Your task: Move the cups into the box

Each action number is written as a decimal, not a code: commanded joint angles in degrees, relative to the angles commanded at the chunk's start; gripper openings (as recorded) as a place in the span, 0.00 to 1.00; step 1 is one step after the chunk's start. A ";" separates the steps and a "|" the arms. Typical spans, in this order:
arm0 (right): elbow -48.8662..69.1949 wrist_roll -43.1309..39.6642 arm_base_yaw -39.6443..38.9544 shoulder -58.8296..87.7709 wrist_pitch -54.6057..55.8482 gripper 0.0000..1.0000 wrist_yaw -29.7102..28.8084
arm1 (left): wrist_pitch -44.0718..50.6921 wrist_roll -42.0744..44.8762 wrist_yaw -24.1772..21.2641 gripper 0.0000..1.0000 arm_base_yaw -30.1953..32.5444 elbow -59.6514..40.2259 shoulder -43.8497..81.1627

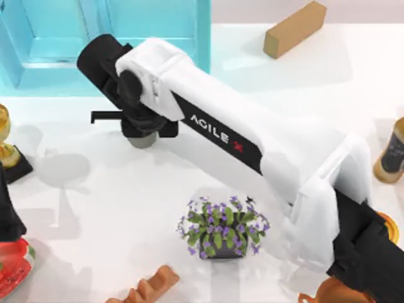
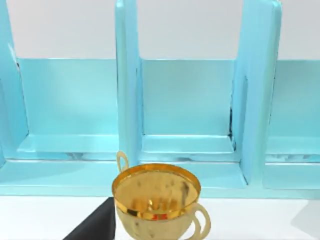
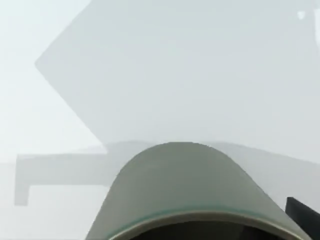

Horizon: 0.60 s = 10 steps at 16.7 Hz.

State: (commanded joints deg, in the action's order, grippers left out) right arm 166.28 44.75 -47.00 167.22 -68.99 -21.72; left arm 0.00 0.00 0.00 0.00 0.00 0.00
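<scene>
Since the right arm is stretched right across the table from 4 o'clock up toward 11, it hides a big chunk of the middle in the top view. The right gripper [image 1: 144, 129] sits just short of the box [image 1: 107, 38], the big cyan walled thing up at 11 o'clock. It's clenched on the olive-grey cup [image 1: 144, 141], which pokes out underneath it. In the right wrist view the cup's rim is right up close, with a dark finger [image 3: 302, 216] just beside it and bare table behind, so the cup is at the box's near wall and not inside. The near wall itself is what stands between cup and compartments. The left wrist view looks into them and shows upright dividers [image 2: 127, 85]. Clutter-wise, a gold trophy [image 1: 5, 142] on a black base stands at 9 o'clock, just in front of the box. A tan block [image 1: 295, 28] lies tilted at 1 o'clock, well apart from the gripper. A pot of purple flowers [image 1: 222, 227] sits at 6 o'clock, near the arm's forearm. A brown ridged thing [image 1: 148, 289] lies at 7 o'clock, a red and green round thing [image 1: 12, 268] at 8, a tan bottle with a dark label [image 1: 392, 151] at 3, and something orange [image 1: 328, 293] at 5, partly under the arm. The left arm [image 1: 7, 211] is parked at the 8 o'clock edge.
</scene>
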 joint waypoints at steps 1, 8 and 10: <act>0.00 0.00 0.00 0.00 0.00 0.00 0.00 | 0.00 0.00 0.00 1.00 0.00 0.00 0.00; -0.99 -0.22 -0.08 -1.02 0.24 0.00 0.09 | 0.00 0.00 0.00 1.00 0.00 0.00 0.00; -4.25 -1.04 0.56 -3.96 1.09 0.00 0.31 | 0.00 0.00 0.00 1.00 0.00 0.00 0.00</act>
State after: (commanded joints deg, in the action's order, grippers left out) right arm 162.03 43.71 -46.44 163.26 -67.90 -21.41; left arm 0.00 0.00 0.00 0.00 0.00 0.00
